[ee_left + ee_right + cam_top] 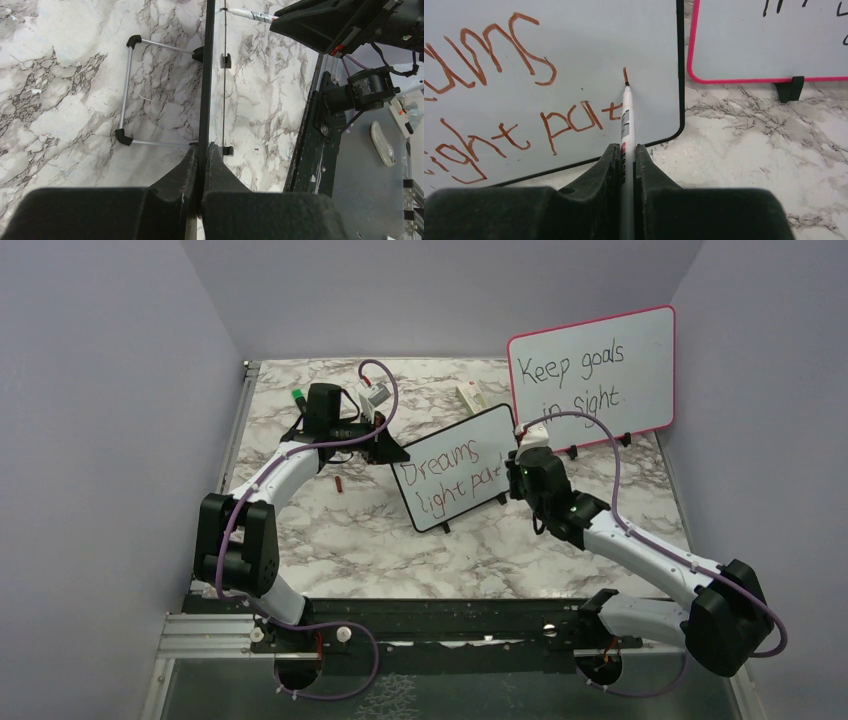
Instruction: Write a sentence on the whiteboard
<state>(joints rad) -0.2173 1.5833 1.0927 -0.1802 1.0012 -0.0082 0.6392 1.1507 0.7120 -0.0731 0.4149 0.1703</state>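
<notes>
Whiteboard [455,468] status: standing around mid-table [330,540] on small black feet, face turned toward the arms. Pinched at its 9 o'clock edge by left gripper [200,165], fingers clamped tight on the thin black frame, seen edge-on from that wrist. Wire stand [127,90] sticking out the back, resting on the marble. Red sentence [569,120] reads "Dreams" up top and "light pat" below, plus a short upright stroke just past the t. Right gripper [624,155] at the board's 3 o'clock side, squeezed around a marker [626,125], tip touching the surface at the bottom of that stroke. Pink-framed board [595,370] with black "Keep goals in sight" at roughly 2 o'clock behind the smaller one, just beside its corner.
</notes>
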